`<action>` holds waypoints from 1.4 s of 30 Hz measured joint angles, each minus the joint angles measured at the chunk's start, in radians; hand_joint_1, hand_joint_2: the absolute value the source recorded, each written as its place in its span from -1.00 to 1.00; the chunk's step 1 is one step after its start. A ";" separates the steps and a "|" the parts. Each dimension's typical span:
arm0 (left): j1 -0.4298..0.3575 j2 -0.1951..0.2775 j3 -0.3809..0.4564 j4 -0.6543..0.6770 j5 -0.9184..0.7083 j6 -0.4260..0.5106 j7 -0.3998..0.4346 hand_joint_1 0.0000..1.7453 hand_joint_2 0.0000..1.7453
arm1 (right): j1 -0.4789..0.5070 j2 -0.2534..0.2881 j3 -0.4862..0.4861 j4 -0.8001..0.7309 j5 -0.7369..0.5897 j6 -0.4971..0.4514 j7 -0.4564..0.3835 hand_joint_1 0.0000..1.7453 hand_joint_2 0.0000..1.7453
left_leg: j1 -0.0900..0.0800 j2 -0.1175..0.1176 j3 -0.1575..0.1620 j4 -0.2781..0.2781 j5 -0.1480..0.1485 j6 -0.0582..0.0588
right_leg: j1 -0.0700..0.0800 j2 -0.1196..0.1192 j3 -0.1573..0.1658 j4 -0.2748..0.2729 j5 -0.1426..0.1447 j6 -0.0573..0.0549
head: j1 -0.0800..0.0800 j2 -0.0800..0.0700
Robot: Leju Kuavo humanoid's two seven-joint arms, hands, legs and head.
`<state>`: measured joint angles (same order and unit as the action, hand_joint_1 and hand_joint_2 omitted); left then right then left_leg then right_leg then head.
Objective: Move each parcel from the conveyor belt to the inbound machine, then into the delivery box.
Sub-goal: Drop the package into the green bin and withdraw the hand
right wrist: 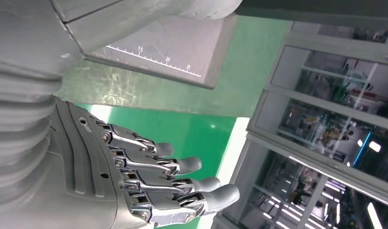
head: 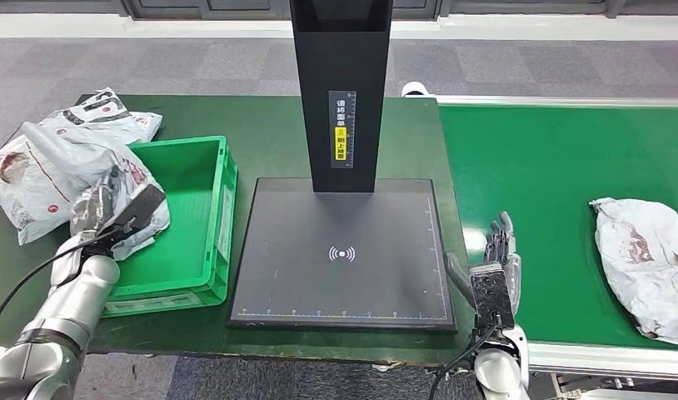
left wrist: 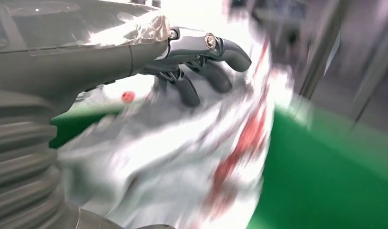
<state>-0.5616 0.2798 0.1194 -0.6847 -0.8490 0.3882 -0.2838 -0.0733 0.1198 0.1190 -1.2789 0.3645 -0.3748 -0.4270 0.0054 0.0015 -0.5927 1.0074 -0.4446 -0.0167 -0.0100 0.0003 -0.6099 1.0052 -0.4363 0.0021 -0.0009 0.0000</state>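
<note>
Nearest the camera, the robot's two silver arms rise from the lower edge of the head view. The right hand [head: 500,250] hovers at the near left edge of the green conveyor belt [head: 552,175], fingers straight and spread, holding nothing; the right wrist view confirms the empty, extended fingers [right wrist: 182,164].

On the other side, the left hand [head: 98,212] sits at the left rim of the green delivery box [head: 223,200], pressed into a white plastic parcel [head: 144,218] that drapes over that rim. The blurred left wrist view shows its fingers [left wrist: 201,78] curled against the white and red wrapping, though the blur leaves it unsure whether it is gripping this parcel.

Between the hands lies the black inbound machine [head: 344,250], a flat scanning plate with a dark upright post; nothing rests on the plate.

Farther left, more white parcels [head: 44,162] are heaped on the green surface [head: 261,117] beside the box, outside it. To the right, one crumpled white parcel on the belt [head: 644,258] waits, well apart from the right hand.

Judging by this, one parcel is being placed in the box, and at least the belt parcel remains to be scanned and boxed.
</note>
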 joint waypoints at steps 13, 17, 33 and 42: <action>0.087 -0.193 0.022 -0.275 0.400 0.202 -0.195 -1.00 1.00 | -0.052 0.000 0.000 0.049 -0.008 -0.080 -0.025 -1.00 1.00 | 0.000 -0.001 -0.001 0.000 -0.001 0.001 | 0.000 -0.001 0.000 -0.001 0.001 0.001 | 0.000 0.000; 0.093 -0.210 0.021 -0.299 0.405 0.203 -0.195 -1.00 1.00 | -0.054 0.000 0.000 0.057 -0.008 -0.081 -0.025 -1.00 1.00 | 0.000 -0.001 -0.001 0.000 -0.001 0.001 | 0.000 -0.001 0.000 -0.001 0.000 0.000 | 0.000 0.000; 0.096 -0.242 0.017 -0.323 0.420 0.272 -0.222 -1.00 1.00 | -0.073 0.000 0.000 0.086 -0.006 -0.096 -0.031 -1.00 1.00 | 0.000 -0.001 -0.001 0.000 -0.001 0.001 | 0.000 0.000 -0.001 -0.001 0.000 0.000 | 0.000 0.000; 0.089 -0.304 0.056 -0.319 0.234 0.303 -0.266 -1.00 1.00 | -0.091 -0.006 0.000 0.131 -0.030 -0.100 -0.035 -1.00 1.00 | 0.000 0.000 -0.001 0.000 -0.001 0.001 | 0.000 0.000 -0.001 -0.001 0.000 0.000 | 0.000 0.000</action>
<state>-0.4731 -0.0239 0.1756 -1.0035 -0.6147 0.6916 -0.5500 -0.1647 0.1138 0.1190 -1.1479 0.3344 -0.4752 -0.4620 0.0053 0.0012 -0.5937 1.0078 -0.4456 -0.0162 -0.0100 0.0007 -0.6109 1.0045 -0.4363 0.0023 -0.0008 0.0000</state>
